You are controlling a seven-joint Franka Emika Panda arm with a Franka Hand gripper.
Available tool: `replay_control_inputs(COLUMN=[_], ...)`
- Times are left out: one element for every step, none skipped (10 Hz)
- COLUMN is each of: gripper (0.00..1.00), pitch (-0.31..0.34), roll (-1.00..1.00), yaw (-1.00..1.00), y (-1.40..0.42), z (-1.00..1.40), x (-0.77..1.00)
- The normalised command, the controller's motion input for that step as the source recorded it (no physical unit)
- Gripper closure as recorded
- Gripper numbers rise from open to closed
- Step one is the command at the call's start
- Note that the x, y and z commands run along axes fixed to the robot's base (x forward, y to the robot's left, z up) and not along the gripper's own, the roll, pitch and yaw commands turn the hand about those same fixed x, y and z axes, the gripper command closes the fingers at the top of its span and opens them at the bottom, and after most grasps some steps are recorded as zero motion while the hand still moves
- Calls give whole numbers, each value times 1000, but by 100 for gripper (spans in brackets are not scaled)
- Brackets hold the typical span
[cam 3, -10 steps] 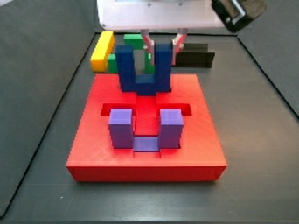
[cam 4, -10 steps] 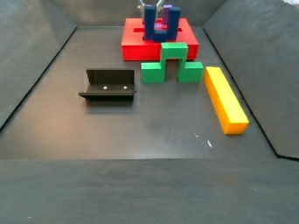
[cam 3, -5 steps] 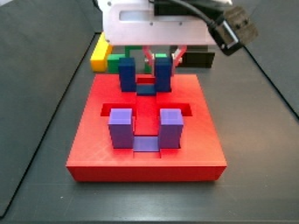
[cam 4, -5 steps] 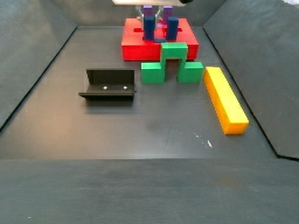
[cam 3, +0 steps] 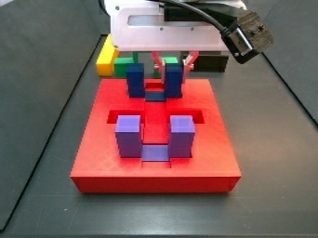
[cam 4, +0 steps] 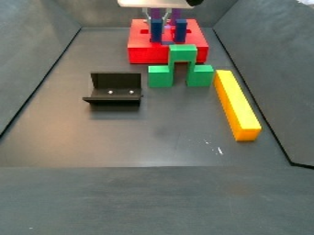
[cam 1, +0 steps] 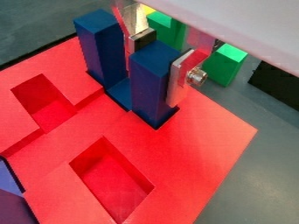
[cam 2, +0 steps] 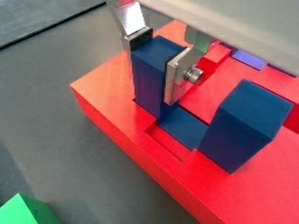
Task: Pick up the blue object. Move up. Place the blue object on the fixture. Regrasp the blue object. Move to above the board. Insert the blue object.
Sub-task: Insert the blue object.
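Observation:
The blue object [cam 3: 152, 82] stands prongs-up in a recess at the far end of the red board [cam 3: 155, 172]. In both wrist views my gripper [cam 1: 152, 57] [cam 2: 156, 61] is shut on one prong [cam 1: 155, 83], with a silver finger [cam 1: 184, 74] flat on each side. The blue object's base sits down in the board's recess [cam 2: 176, 131], and the other prong [cam 2: 246, 122] is free. In a side view the gripper [cam 4: 163, 16] is over the board [cam 4: 138, 41] at the back. The black fixture [cam 4: 113, 90] stands empty on the floor, left of the board.
A purple U-shaped block [cam 3: 155, 138] sits in the board's near recess. A green arch block [cam 4: 181, 66] stands just in front of the board, and a long yellow bar [cam 4: 236, 103] lies to its right. Open recesses [cam 1: 111, 179] lie beside the blue object.
Over the last second my gripper has come down with the blue object, whose base now sits in the board's recess. Since half a second ago it has hardly moved.

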Motion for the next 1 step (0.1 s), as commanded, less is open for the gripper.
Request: replay_control_inputs(gripper=[100], pitch=[0], roll=[0], yaw=[0], y=[0], z=[0], x=[0])
